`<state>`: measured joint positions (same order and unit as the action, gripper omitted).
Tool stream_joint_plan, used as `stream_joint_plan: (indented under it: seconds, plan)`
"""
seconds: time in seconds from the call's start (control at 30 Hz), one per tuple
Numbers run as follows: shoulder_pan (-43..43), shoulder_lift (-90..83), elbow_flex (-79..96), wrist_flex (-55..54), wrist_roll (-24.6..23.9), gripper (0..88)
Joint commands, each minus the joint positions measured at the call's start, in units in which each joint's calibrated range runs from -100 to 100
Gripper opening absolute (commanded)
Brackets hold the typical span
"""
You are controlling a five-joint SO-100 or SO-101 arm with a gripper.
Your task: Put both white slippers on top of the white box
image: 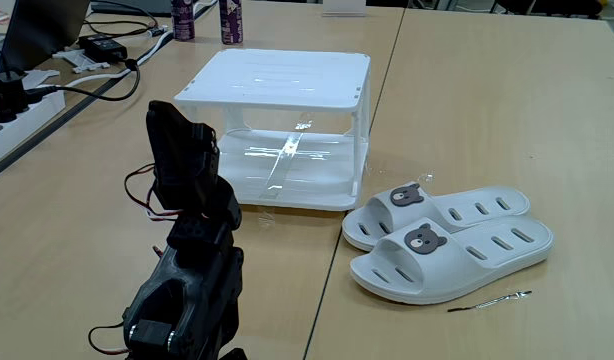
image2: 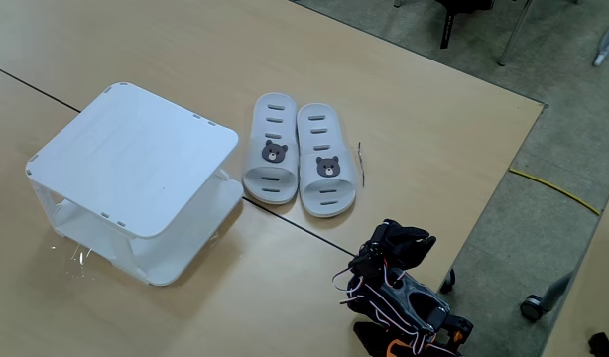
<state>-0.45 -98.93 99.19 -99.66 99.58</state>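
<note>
Two white slippers with bear faces lie side by side on the wooden table, one touching the other. The white box stands beside them, its flat top bare. My black arm is folded up near the table edge, well away from both. Its gripper is a dark shape at the arm's far end. Its fingers cannot be made out, and nothing is seen in them.
A thin metal pin lies next to the slippers. Cables, an adapter and a power strip crowd the far left; two dark bottles stand behind the box. The table edge runs just past the arm.
</note>
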Motion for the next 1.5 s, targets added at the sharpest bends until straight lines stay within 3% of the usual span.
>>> stream_joint_plan:
  seconds: [0.0, 1.17, 1.47]
  plan:
    - [-0.5, 0.0, 0.5, 0.2, 0.4, 0.6]
    - [0.1, 1.0, 0.5, 0.2, 0.4, 0.6]
    - [0.0, 33.9, 0.4, 0.3, 0.4, 0.6]
